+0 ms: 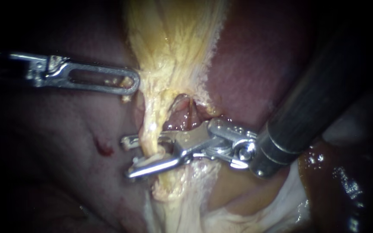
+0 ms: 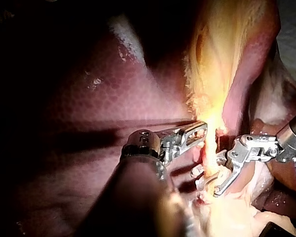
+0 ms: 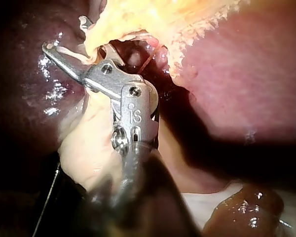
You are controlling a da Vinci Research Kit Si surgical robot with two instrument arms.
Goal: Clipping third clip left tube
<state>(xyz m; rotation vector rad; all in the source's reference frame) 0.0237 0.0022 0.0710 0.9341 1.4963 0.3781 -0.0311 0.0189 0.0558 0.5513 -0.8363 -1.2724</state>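
Note:
A pale yellow tube (image 1: 150, 138) runs down from a fan of yellow tissue (image 1: 173, 43). My right instrument (image 1: 126, 157) comes in from the upper right. Its jaws are open and straddle the tube, one behind it and one in front. A pale strip, perhaps a clip, lies along the nearer jaw. In the left wrist view the right instrument (image 2: 205, 182) stands around the tube (image 2: 210, 158) in the same way. My left instrument (image 1: 130, 84) lies higher up. Its slotted jaws lie together on the edge of the yellow tissue, pulling it sideways.
Dark red liver (image 1: 255, 64) lies behind the yellow tissue, and pink tissue with a small red spot (image 1: 102, 146) lies under the left instrument. Glistening brown tissue (image 1: 333, 181) sits beneath the right shaft (image 1: 307, 99). A red opening (image 1: 182, 116) shows beside the tube.

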